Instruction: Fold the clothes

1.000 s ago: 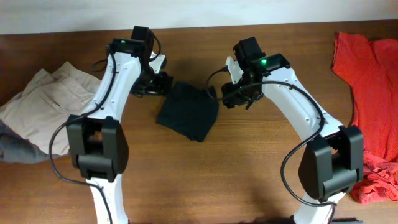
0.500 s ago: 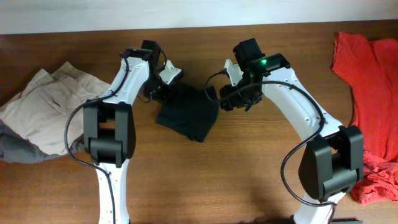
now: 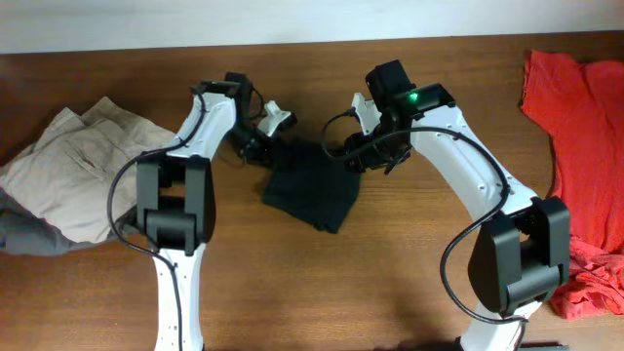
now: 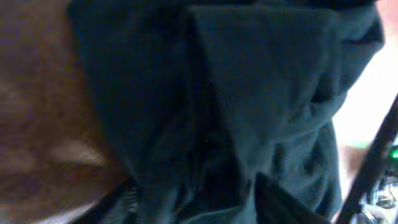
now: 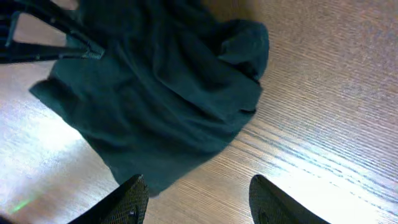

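T-shirt [image 3: 314,185], black: loosely folded, table [image 3: 390,283] centre. My left gripper [image 4: 199,193]: table centre, cloth bunched between jaws; whether clamped, I cannot tell. My right gripper [image 5: 196,186]: spread, above bare table.

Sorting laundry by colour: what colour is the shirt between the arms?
The shirt is plain black; clearest in the overhead view.

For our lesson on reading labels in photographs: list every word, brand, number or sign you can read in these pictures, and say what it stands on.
No text can be read in any view.
The black T-shirt shows no print or label.
The beige trousers and the red garments look plain.
The only mark is a green light on the right arm, and it carries no writing.
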You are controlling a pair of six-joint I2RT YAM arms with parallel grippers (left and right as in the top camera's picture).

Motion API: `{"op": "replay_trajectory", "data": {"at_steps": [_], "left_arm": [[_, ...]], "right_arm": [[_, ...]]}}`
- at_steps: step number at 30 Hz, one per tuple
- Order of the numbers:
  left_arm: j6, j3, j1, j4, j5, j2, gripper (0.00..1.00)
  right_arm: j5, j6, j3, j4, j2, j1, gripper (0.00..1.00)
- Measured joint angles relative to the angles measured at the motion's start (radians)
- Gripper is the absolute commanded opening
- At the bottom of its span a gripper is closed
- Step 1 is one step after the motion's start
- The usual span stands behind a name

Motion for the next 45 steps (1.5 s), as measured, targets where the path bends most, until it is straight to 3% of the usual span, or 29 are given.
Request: {"op": "replay_trajectory", "data": {"at_steps": [2,10,14,16,22,29,37,45], "left_arm": [[-0.001,-0.002,0.0,-0.006,0.007,0.007,0.38],[-0.001,-0.002,0.0,-0.061,0.027,0.015,0.31],[-0.001,-0.003,0.0,-0.102,0.056,0.015,0.3],[-0.001,-0.003,0.0,-0.121,0.068,0.015,0.32],[-0.001,-0.003,0.0,-0.14,0.085,0.015,0.67],[-0.076,-0.002,0.008,-0.146,0.041,0.014,0.73],[-0.122,0.002,0.054,-0.146,0.023,0.009,0.76],[-0.131,0.004,-0.05,-0.126,-0.01,0.0,0.77]], "right_arm": [[0.0,-0.001,0.0,0.0,0.0,0.0,0.57],[-0.06,0.031,-0.03,0.009,0.0,0.0,0.15],[-0.078,0.134,-0.1,0.044,0.013,0.0,0.04],[-0.083,0.194,-0.132,0.069,0.029,0.0,0.04],[-0.099,0.322,-0.224,0.156,0.056,0.0,0.04],[-0.114,0.452,-0.348,0.294,0.058,0.0,0.04],[-0.123,0.5,-0.381,0.319,0.061,0.0,0.04],[-0.124,0.515,-0.382,0.328,0.061,0.0,0.04]]}}
